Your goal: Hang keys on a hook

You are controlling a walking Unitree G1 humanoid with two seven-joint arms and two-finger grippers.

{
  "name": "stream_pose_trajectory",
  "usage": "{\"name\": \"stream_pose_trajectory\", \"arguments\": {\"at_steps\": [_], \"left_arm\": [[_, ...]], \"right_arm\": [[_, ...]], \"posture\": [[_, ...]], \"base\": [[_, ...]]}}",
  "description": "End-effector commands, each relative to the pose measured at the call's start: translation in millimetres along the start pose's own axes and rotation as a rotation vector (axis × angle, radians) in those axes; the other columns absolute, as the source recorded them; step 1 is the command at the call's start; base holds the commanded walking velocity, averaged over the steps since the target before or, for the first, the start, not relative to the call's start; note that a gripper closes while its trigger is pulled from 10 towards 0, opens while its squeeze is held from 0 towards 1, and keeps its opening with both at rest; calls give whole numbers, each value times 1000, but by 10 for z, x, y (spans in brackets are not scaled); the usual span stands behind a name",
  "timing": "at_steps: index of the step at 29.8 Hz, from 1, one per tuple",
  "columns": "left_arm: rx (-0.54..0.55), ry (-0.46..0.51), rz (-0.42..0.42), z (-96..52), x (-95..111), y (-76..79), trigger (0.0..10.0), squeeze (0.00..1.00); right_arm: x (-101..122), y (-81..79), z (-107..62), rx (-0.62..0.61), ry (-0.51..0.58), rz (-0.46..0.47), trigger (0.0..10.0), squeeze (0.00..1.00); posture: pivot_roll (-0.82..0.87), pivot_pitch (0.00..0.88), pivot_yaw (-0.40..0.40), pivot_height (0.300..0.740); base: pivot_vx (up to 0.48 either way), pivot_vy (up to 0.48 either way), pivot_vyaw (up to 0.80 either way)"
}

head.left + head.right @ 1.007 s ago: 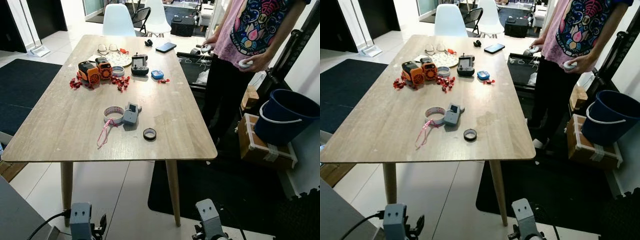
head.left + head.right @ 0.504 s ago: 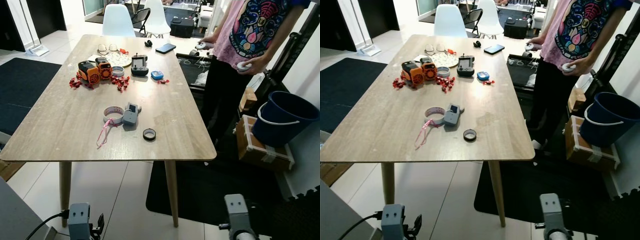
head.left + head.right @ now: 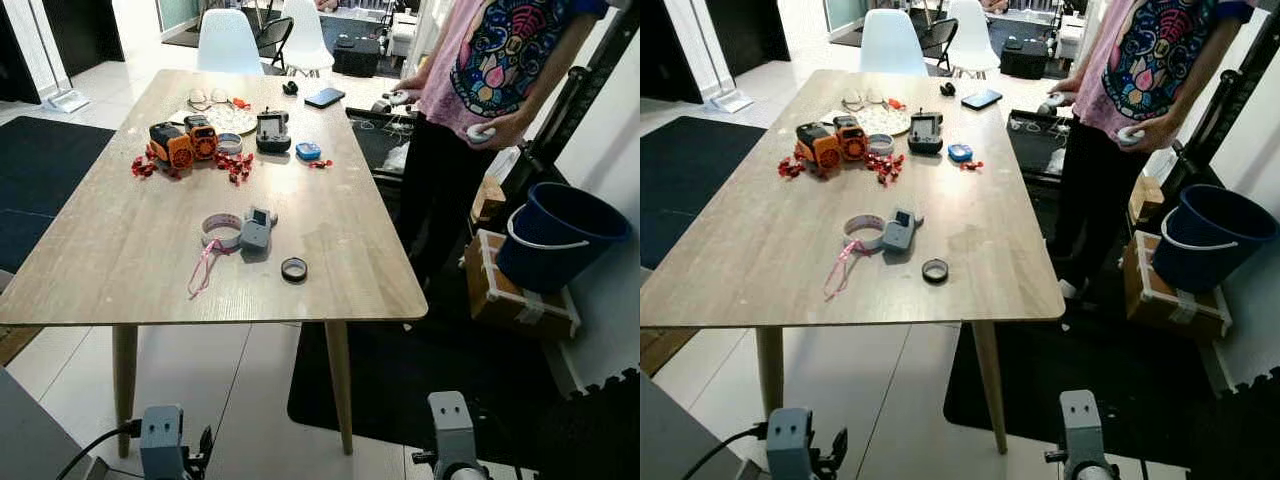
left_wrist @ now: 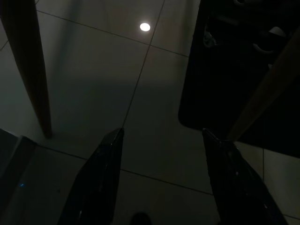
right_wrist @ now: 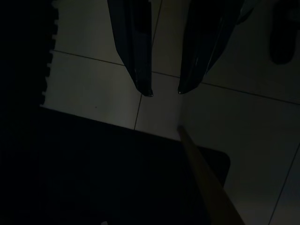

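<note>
A grey key fob point(image 3: 254, 232) with a pink cord point(image 3: 205, 268) lies on the wooden table point(image 3: 120, 260), toward its near half, beside a white tape roll point(image 3: 221, 229). Both my arms hang low below the table's front edge, the left wrist point(image 3: 162, 440) and the right wrist point(image 3: 447, 430) at the bottom of the eye views. In the dark left wrist view my left gripper point(image 4: 161, 133) is open wide over the tiled floor beside a table leg point(image 4: 29, 65). My right gripper point(image 5: 164, 93) is open by a narrower gap, above floor tiles and a dark mat.
A small black ring point(image 3: 294, 269) lies near the fob. Orange toys point(image 3: 182, 141), red bits, a grey controller point(image 3: 271, 131), glasses and a phone point(image 3: 326, 97) lie farther back. A person point(image 3: 480, 90) stands at the table's right side. A blue bucket point(image 3: 555, 235) sits on a box point(image 3: 515, 295).
The whole view has shifted a little, so the camera moved. My right wrist swung out to the right and has come partway back. The things on the table lie as before.
</note>
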State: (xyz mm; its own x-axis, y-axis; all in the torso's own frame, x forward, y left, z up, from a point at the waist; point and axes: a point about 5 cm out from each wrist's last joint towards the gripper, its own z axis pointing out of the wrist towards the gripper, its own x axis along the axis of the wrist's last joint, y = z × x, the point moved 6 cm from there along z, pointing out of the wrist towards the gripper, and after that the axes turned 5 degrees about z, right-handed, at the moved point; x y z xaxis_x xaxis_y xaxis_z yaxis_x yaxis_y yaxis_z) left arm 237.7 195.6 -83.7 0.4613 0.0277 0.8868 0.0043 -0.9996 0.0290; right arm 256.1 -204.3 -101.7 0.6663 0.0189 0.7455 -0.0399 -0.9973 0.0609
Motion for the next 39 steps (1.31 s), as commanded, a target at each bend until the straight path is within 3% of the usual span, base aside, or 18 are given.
{"name": "stream_pose_trajectory", "arguments": {"at_steps": [1,8,39], "left_arm": [[-10,-18,-20,-27,-75,72,10000,0],[-14,-20,-20,-28,-80,80,10000,0],[-16,1,-12,-13,-26,56,10000,0]], "right_arm": [[-26,6,-3,7,-14,-18,10000,0],[-29,-13,-3,26,-18,-31,10000,0],[-49,-139,-3,73,-26,-62,10000,0]], "posture": [[59,42,-80,740],[58,43,-80,740],[72,40,-78,740]], "base": [[0,0,0],[0,0,0],[-306,0,0]]}}
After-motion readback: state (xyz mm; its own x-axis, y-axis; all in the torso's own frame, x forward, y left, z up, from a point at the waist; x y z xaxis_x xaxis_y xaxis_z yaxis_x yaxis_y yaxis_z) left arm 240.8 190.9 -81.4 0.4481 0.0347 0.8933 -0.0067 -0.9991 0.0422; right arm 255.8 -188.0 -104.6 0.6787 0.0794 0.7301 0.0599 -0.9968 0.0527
